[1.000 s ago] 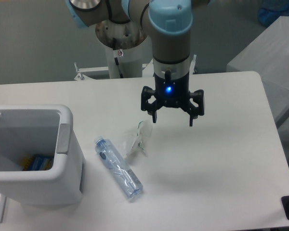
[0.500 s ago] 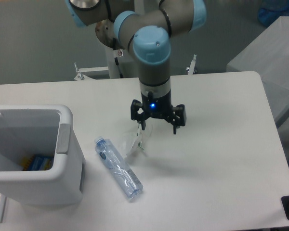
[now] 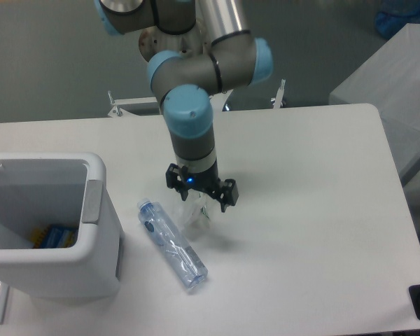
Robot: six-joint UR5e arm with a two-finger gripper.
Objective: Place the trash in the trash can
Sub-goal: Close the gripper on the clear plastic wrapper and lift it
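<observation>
Two litter items: both lie on the worktop [image 3: 315, 231], neither binned yet.
Wrapper: crumpled clear wrapper [image 3: 194, 214] with green marks, directly under the end effector, just right of the bottle's upper half.
Bottle: crushed clear bottle [image 3: 171, 244] lies diagonally, bluish cap toward the trash can, untouched.
Trash can: white trash can [image 3: 91, 245] stands at the left edge, open-topped, something blue and yellow inside.
End effector: end effector [image 3: 200, 201] hangs low over the wrapper, fingers spread wide, gripping nothing; they do not touch the wrapper yet.
Step in hand: likely the approach to grasp the wrapper.
Next move: probably settle around the crumple, close, then lift and carry left over the can.
</observation>
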